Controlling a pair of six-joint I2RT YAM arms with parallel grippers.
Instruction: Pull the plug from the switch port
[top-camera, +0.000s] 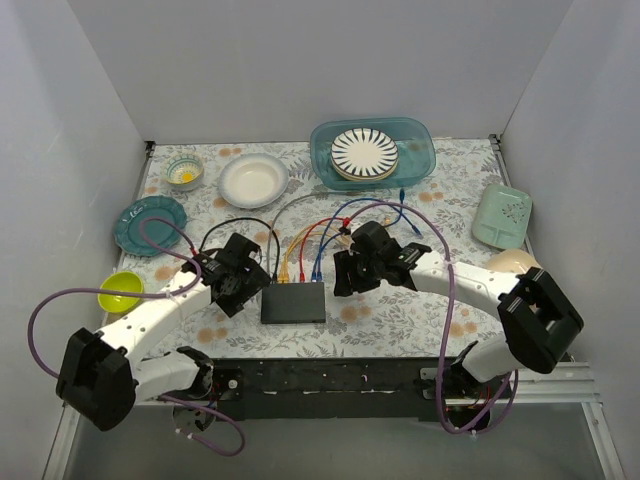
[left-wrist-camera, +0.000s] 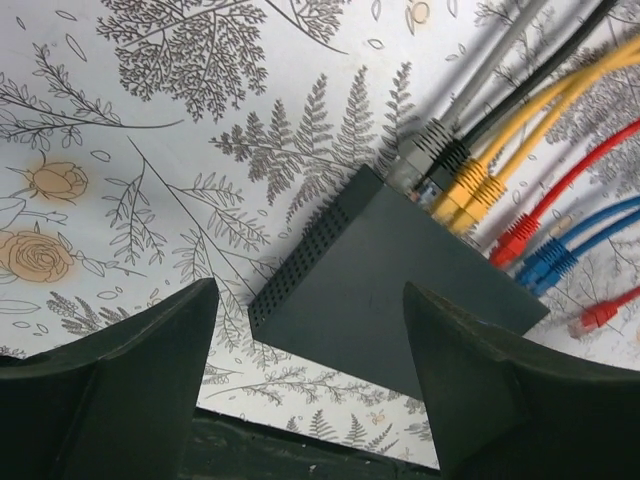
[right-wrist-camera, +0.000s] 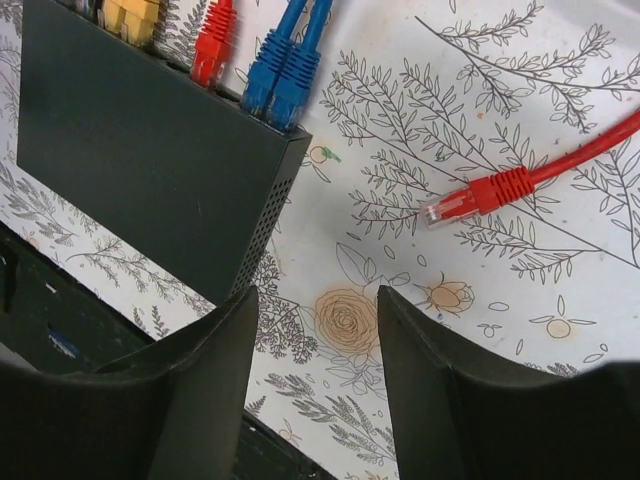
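Note:
The black switch (top-camera: 294, 301) lies flat near the table's front edge, between my two grippers. Grey, black, yellow (left-wrist-camera: 463, 190), red (left-wrist-camera: 515, 238) and blue (left-wrist-camera: 550, 262) plugs sit in its far edge. In the right wrist view the switch (right-wrist-camera: 140, 150) shows with a red plug (right-wrist-camera: 212, 45) and two blue plugs (right-wrist-camera: 285, 70) in it. A loose red plug (right-wrist-camera: 470, 200) lies on the cloth to its right. My left gripper (left-wrist-camera: 310, 290) is open and empty just left of the switch. My right gripper (right-wrist-camera: 315, 295) is open and empty just right of the switch.
At the back stand a teal bin (top-camera: 420, 150) with a striped plate, a white bowl (top-camera: 253, 179) and a small bowl (top-camera: 184, 172). A teal plate (top-camera: 150, 224) and yellow-green bowl (top-camera: 121, 291) are at the left, a green tray (top-camera: 502, 215) at the right. Cables fan out behind the switch.

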